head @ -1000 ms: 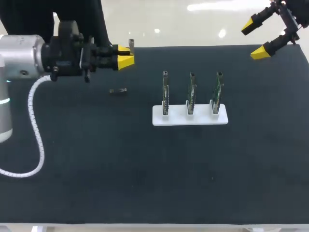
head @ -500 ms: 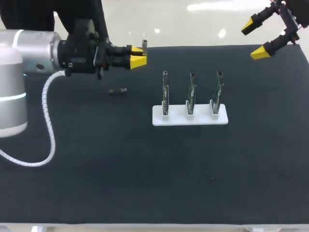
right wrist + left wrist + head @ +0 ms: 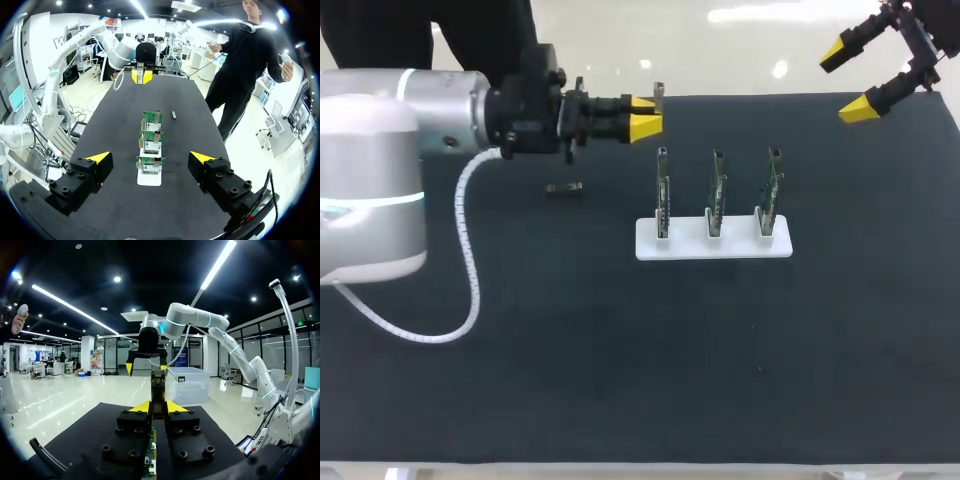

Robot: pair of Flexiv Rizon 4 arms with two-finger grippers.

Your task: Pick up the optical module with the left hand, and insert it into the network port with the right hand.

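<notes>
A black table [image 3: 620, 350] fills the head view, matte and dark from edge to edge. Near its middle a white holder [image 3: 713, 247] carries three green circuit boards [image 3: 717, 195] upright in a row, well apart from both grippers. To the holder's left a small dark part [image 3: 564, 187] lies flat on the surface; what it is cannot be made out. The left gripper [image 3: 642, 113] hangs above the table's far side, just beyond the row's left end, clamped on the optical module [image 3: 659, 93], which stands upright out past the fingers. In the left wrist view the yellow tips [image 3: 172, 406] press on the module from both sides, and its lower part is hidden between them. The right gripper [image 3: 852, 82] hangs at the table's far right corner with its fingers spread wide and nothing between them; its arm is cut off at the view's edge. From the right wrist view the boards line up one behind another ahead of that gripper. Their sockets are too small to tell.
</notes>
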